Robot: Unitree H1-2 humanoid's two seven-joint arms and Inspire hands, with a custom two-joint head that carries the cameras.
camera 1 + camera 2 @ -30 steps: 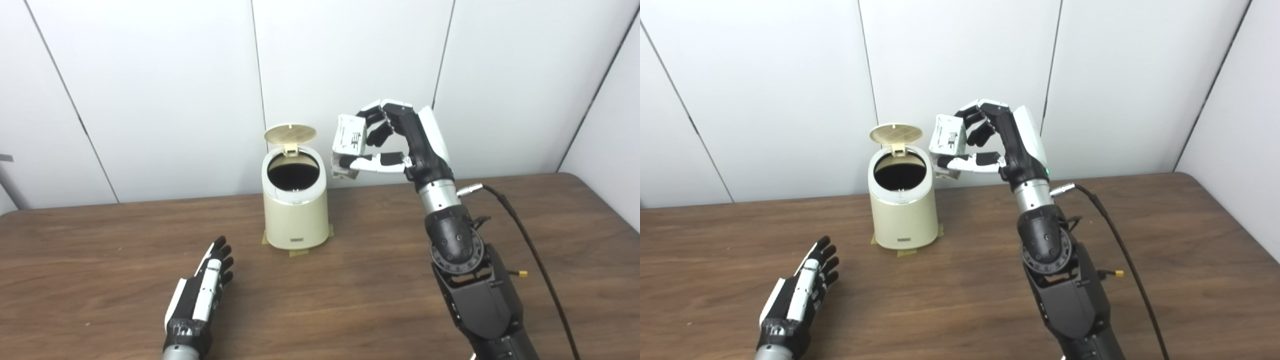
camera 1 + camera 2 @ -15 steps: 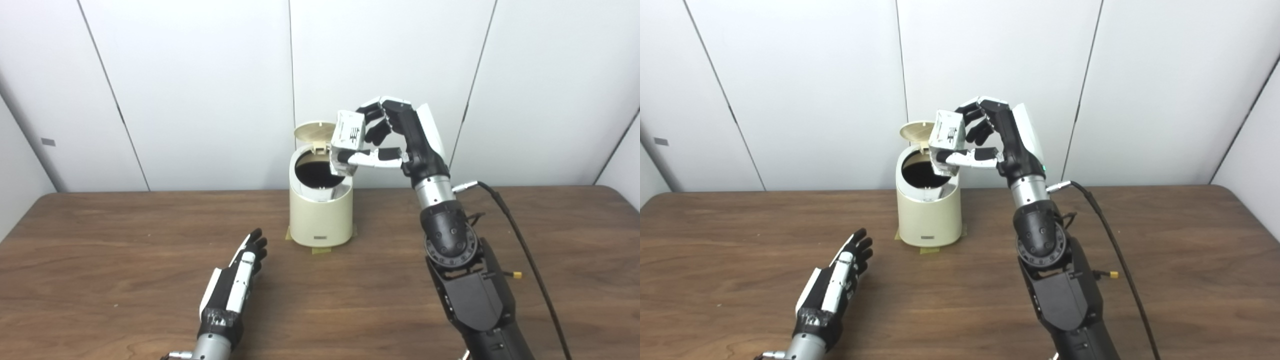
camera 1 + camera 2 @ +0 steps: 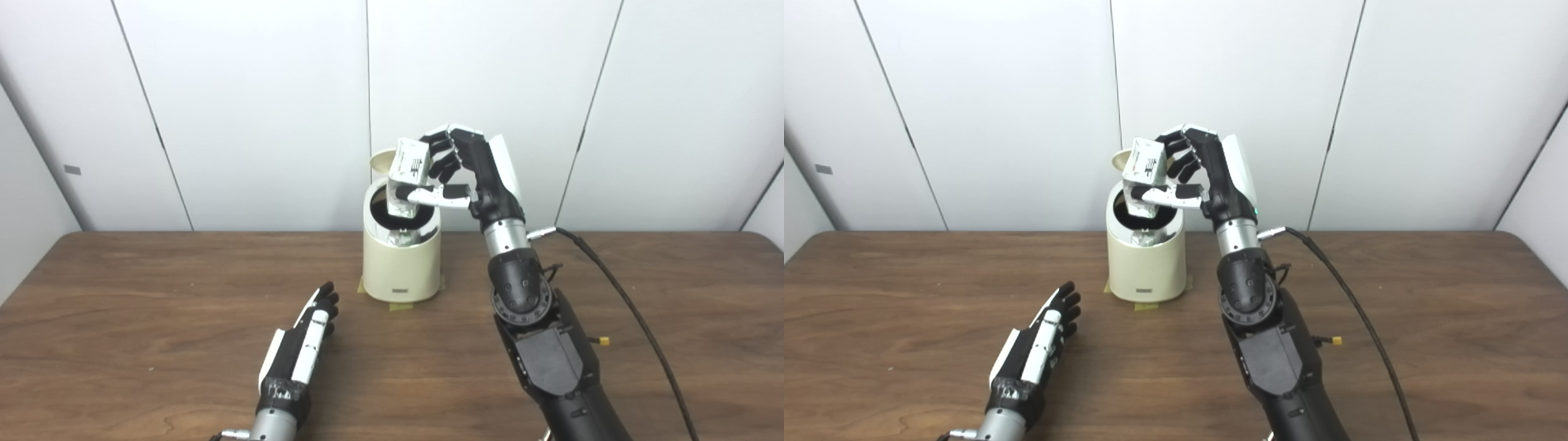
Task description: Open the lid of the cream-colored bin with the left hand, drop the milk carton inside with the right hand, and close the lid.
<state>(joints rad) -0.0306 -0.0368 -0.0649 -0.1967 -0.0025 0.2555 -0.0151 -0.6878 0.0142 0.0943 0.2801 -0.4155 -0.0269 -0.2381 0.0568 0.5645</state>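
R hand (image 3: 465,174) fingers (image 3: 438,195) curled round the milk carton (image 3: 409,173), thumb under, rest over top; carton tilted, low end just above the bin (image 3: 401,257) mouth. Lid (image 3: 381,161) up behind it. L hand (image 3: 300,352) held above counter (image 3: 153,294), fingers straight & close together, holding nothing, well apart from bin.

Wooden table (image 3: 153,288) carrying 1 cream-colored bin (image 3: 401,263) on tape patches (image 3: 401,305); the left hand (image 3: 300,355) hovers above the wood, near the bin's front-left.
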